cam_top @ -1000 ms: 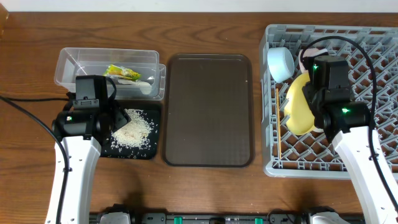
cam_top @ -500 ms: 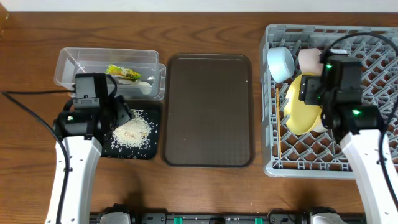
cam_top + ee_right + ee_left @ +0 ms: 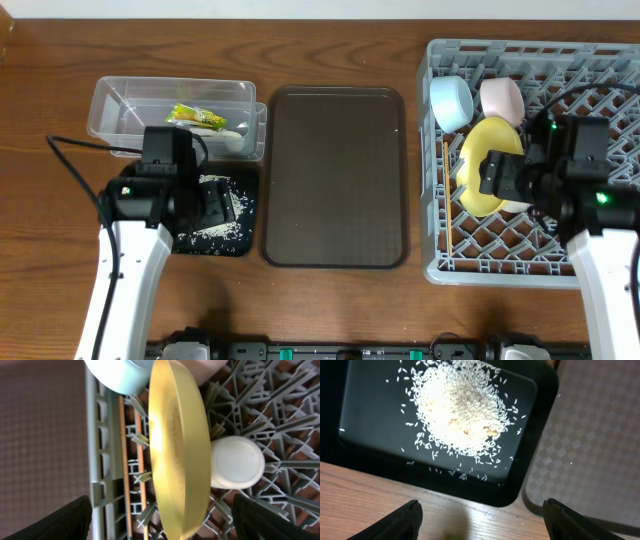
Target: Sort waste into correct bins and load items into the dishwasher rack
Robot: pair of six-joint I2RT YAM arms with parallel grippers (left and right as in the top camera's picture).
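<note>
though loose, white rice heap (image 3: pixel 457 407)

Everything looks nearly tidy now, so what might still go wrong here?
1. The yellow plate stands on edge in the dishwasher rack, with the open right gripper above it. A finger brushing it might tip it onto the small pale cup beside it.
2. Loose rice grains lie close to the near rim of the black tray, under the open left gripper. A low sweep may push some onto the table.
</note>
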